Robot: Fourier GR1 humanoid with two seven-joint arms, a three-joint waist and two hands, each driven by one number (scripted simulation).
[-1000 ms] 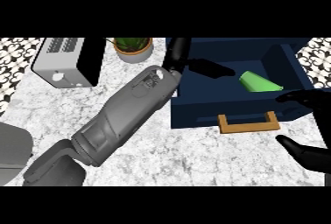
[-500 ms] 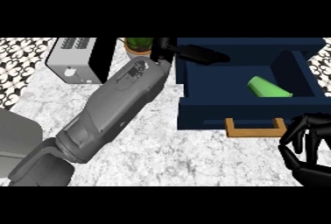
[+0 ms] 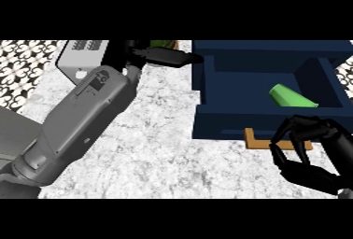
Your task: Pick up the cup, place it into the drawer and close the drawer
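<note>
Fingers [image 3: 295, 127] of the right hand [image 3: 314, 163] curl in an arch over the wooden handle [image 3: 257, 140], clasping nothing visible, probably poised to push the blue drawer [image 3: 228, 123] closed. The green cup [image 3: 293, 97] lies on its side inside, near the front wall. The left hand [image 3: 164, 56], fingers straight, sits at the drawer's far left corner, perhaps steadying it; open counter [image 3: 172, 154] lies in front

handle [image 3: 257, 139] partly behind right hand [image 3: 312, 161], likely plant [image 3: 161, 43] obscured

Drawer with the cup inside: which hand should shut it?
Probably right. The right hand curls at the orange handle on the drawer front; the left hand sits up by its far corner.
</note>
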